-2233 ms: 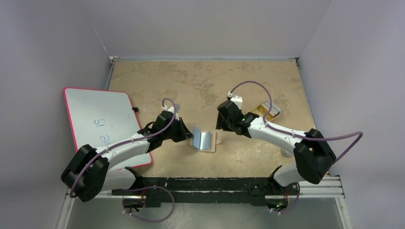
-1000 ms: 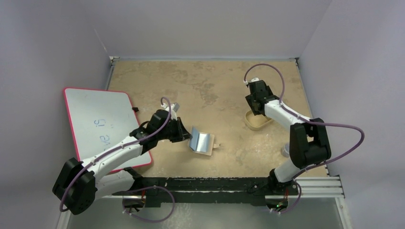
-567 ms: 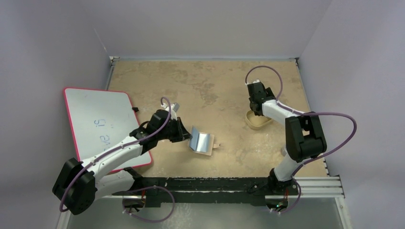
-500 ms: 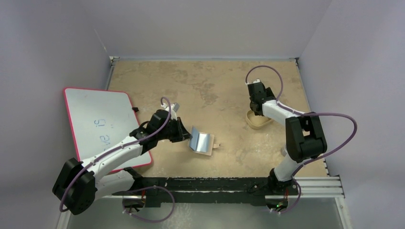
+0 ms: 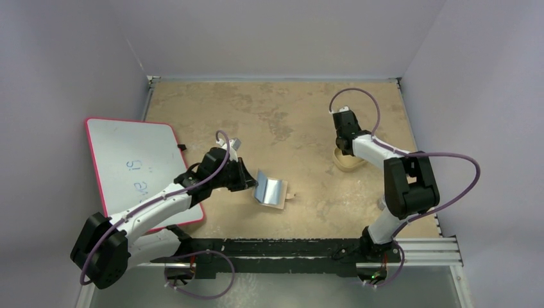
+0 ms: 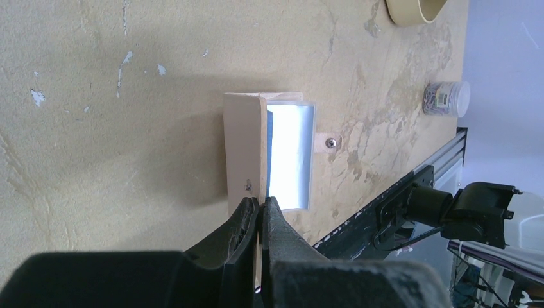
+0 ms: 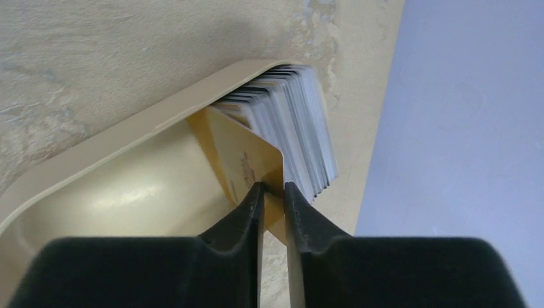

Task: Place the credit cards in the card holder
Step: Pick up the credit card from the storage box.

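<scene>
Not much of the job looks done yet: I see no card in the card holder [image 5: 271, 190], & lots are left to move. Far left, a whiteboard [image 5: 131, 163] w/ a pink edge lies on the worktop [image 5: 256, 115]; it is not part of the job. Next comes the left hand [image 6: 260, 204]. It is shut tight on the tan flap of the card holder and holds that flap up, so the holder stands open near the middle of the worktop w/ its light-blue inside showing. The blue part looks bare in the wrist pic – no card edge pokes out, tho I can't see down into the slots. On the right, well apart from the holder, sits a tan tray [image 7: 96, 154]. The credit cards [image 7: 301, 128] stand in it on edge, packed in a row by its far wall. The right hand [image 7: 274, 189] is down in the tray. Its two fingers are nearly together, and the corner of one gold card [image 7: 244, 154] is pinched between them. That card leans out from the row. So I think step one is on – grab a card. Left to do: lift it, carry it to the holder, slide it in, then do the rest.
</scene>
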Available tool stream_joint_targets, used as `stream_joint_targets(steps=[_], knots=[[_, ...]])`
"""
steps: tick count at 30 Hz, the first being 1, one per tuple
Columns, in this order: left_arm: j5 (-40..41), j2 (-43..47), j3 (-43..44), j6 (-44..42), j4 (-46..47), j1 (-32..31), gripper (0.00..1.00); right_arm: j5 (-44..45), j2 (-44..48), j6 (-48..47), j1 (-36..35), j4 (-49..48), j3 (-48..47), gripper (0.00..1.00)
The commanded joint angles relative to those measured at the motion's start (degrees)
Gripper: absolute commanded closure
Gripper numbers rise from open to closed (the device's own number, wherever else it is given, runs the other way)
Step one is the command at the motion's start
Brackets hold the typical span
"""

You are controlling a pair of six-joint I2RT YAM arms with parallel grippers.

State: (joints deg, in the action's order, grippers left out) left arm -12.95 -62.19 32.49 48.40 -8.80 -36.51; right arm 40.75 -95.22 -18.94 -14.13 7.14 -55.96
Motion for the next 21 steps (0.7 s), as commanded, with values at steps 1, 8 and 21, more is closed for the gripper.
stream_joint_targets(steps=[1, 8, 21], knots=[[0.40, 0.81, 1.53, -0.41, 1.50, -0.18, 1.00, -2.41, 1.60, 2.68, 0.23, 4.82, -3.98, 0.89], [-0.08, 0.65, 0.46, 2.02, 3.85, -0.26, 1.00, -14.79, 4.87, 10.57, -0.85, 18.23, -9.37, 1.00], [0.39, -2.36, -0.41, 7.26, 11.54, -0.23, 1.00, -40.40, 19.55, 30.62, -1.94, 15.56, -11.66, 1.00]])
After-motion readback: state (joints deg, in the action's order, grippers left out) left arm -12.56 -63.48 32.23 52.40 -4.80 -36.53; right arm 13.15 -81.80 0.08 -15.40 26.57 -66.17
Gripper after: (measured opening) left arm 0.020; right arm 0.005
